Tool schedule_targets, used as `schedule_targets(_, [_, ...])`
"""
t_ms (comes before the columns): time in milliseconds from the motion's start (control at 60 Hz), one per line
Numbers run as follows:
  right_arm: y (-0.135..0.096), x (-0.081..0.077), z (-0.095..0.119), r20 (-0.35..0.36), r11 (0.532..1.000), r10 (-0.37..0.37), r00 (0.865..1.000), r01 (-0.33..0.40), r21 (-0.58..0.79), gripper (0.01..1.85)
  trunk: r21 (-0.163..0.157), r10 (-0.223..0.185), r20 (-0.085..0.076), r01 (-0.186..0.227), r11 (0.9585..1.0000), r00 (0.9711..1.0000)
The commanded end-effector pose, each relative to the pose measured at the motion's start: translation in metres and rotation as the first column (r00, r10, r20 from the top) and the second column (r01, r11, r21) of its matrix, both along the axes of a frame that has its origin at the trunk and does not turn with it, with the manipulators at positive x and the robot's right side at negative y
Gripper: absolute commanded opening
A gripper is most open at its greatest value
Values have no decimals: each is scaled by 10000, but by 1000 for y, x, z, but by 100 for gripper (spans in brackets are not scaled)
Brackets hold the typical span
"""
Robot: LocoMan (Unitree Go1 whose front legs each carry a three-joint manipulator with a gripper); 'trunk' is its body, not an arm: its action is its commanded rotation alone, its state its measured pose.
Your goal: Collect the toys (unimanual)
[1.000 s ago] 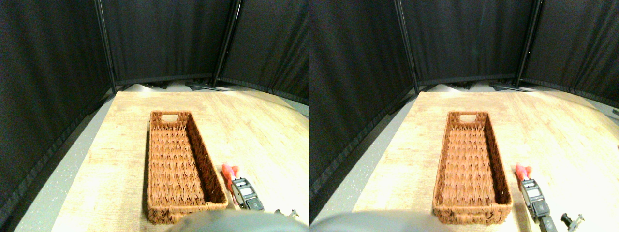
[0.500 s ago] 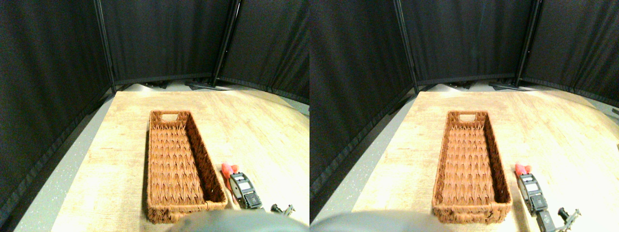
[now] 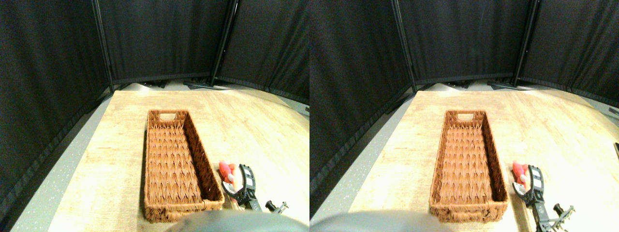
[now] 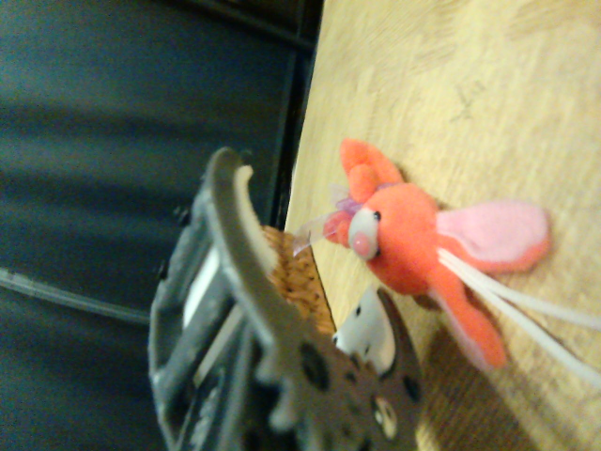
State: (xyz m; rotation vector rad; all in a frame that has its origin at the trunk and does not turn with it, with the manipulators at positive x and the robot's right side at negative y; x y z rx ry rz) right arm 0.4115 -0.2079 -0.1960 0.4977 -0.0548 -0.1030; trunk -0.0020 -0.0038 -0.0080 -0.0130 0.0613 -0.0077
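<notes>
Compared with the earlier frames, the right gripper (image 3: 235, 182) has turned: before, its flat grey top with a pale label faced the camera, and now the curved dark frames of its two jaws show, standing apart from each other. The whole picture has also shifted a little, so the camera itself moved; the basket (image 3: 151, 159) did not.

Now the jaws are spread, and the red toy (image 3: 225, 169) sits at their far end, on the wooden table (image 3: 251, 125), just beside the right long wall of the woven basket. From the stereo view I cannot tell if a jaw touches the toy.

In the wrist view the red toy (image 4: 399, 240) is an orange-red plush rabbit with pink ears, a pink nose, one dark eye and white strings. It lies on the table (image 4: 451, 85), apart from the grey jaw frame that crosses the lower part of the picture. A small piece of the basket weave (image 4: 296, 277) shows beside that frame.

Black curtain panels (image 3: 164, 38) stand around the table.
</notes>
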Motion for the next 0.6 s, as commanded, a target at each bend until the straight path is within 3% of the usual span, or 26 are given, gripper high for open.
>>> schedule_targets(17, [3, 2, 7, 435, 9940, -306, 9986, 258, 1063, 83, -158, 33, 11, -33, 9999, 10000])
schedule_targets(167, [1, 3, 10, 698, 9861, -501, 9963, 383, 1619, 92, -193, 31, 1, -31, 9998, 10000])
schedule_targets(300, [5, 4, 20, 901, 9603, -408, 9951, 142, 2785, 85, -182, 29, 23, -28, 9998, 10000])
schedule_targets(467, [1, 12, 11, 660, 9576, -411, 9970, 205, 2873, 78, -203, 57, 35, -56, 9998, 10000])
schedule_targets(600, [-5, 18, 2, 404, 8968, -453, 9982, 228, 4419, 81, -242, 121, -18, -121, 9996, 9999])
